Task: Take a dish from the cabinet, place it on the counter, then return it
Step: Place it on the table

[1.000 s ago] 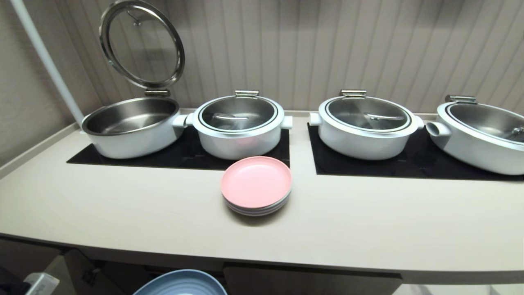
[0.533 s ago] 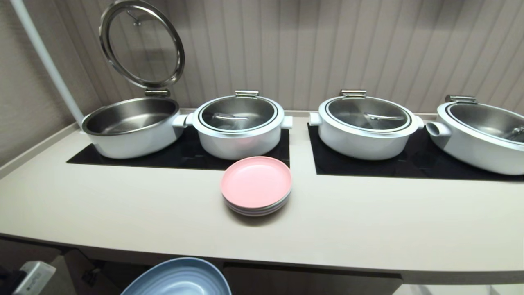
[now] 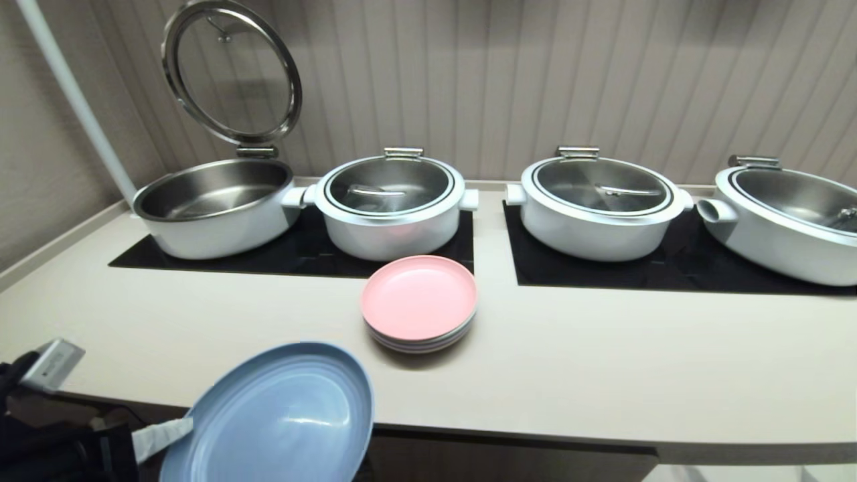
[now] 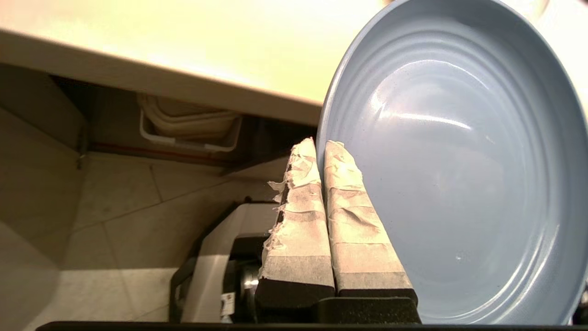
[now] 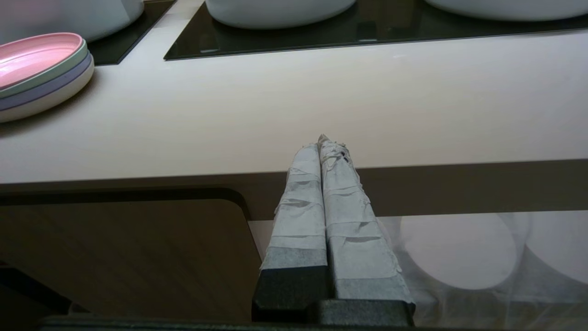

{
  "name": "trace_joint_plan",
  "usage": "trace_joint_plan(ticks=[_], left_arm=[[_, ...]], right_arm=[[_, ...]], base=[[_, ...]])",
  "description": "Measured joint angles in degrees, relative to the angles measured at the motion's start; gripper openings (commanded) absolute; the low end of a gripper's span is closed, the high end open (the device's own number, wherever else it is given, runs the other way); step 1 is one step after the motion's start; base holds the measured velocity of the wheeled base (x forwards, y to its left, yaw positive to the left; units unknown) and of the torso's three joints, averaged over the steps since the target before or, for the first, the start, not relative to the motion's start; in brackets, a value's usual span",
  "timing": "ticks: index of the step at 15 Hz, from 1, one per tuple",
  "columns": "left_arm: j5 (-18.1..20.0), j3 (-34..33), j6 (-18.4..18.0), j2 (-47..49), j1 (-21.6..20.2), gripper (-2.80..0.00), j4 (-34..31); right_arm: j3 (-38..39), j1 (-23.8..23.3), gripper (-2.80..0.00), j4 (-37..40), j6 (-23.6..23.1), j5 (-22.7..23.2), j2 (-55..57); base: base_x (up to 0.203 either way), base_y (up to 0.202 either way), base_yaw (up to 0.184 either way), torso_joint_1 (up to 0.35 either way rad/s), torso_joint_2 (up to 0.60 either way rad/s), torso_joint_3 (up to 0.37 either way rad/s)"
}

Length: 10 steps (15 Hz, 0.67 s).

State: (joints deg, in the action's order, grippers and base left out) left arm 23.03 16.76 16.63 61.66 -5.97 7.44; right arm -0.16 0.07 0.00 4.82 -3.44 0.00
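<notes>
The light-blue dish (image 3: 274, 415) hangs tilted at the front edge of the cream counter (image 3: 602, 375), its far part over the countertop. My left gripper (image 3: 189, 424) is shut on the dish's left rim; in the left wrist view the taped fingers (image 4: 342, 193) pinch the rim of the dish (image 4: 459, 161), one inside and one outside. Under the counter the cabinet (image 4: 115, 110) stands open and dark inside. My right gripper (image 5: 324, 140) is shut on nothing, parked low in front of the counter edge, beside a closed cabinet door (image 5: 115, 257).
A pink-topped stack of plates (image 3: 418, 304) sits mid-counter. Behind it several white pots stand on black cooktop panels (image 3: 221, 258), the leftmost pot (image 3: 214, 207) with its lid raised. A white tray (image 4: 188, 133) sits inside the cabinet.
The left gripper has risen with the dish, from just below the counter's front edge to level with it. The gripper itself has come into the head view. The right arm is still.
</notes>
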Motion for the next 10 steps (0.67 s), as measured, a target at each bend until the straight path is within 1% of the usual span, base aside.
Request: trace_joint_plan(ticks=[2, 4, 6, 8, 10], left_arm=[[-0.9, 2.4, 3.1, 1.9, -0.1, -2.8, 0.1], [-3.2, 4.3, 6.0, 3.7, -0.1, -2.8, 0.3], [-5.7, 5.5, 6.7, 5.4, -1.1, -2.8, 0.5], [-7.3, 6.2, 6.6, 7.3, -3.3, -2.8, 1.6], [-9.1, 6.8, 6.5, 10.4, -6.2, -2.8, 5.2]], right_arm=[[0.0, 0.0, -2.8, 0.0, 0.0, 0.0, 0.0], [0.1, 0.0, -2.8, 0.0, 0.0, 0.0, 0.0], [0.0, 0.0, -2.8, 0.0, 0.0, 0.0, 0.0], [0.0, 0.0, -2.8, 0.0, 0.0, 0.0, 0.0], [0.0, 0.0, -2.8, 0.0, 0.0, 0.0, 0.0]], base=[[0.0, 0.0, 0.0, 0.0, 0.0, 0.0], [0.0, 0.0, 0.0, 0.0, 0.0, 0.0], [0.0, 0.0, 0.0, 0.0, 0.0, 0.0], [0.0, 0.0, 0.0, 0.0, 0.0, 0.0], [0.0, 0.0, 0.0, 0.0, 0.0, 0.0]])
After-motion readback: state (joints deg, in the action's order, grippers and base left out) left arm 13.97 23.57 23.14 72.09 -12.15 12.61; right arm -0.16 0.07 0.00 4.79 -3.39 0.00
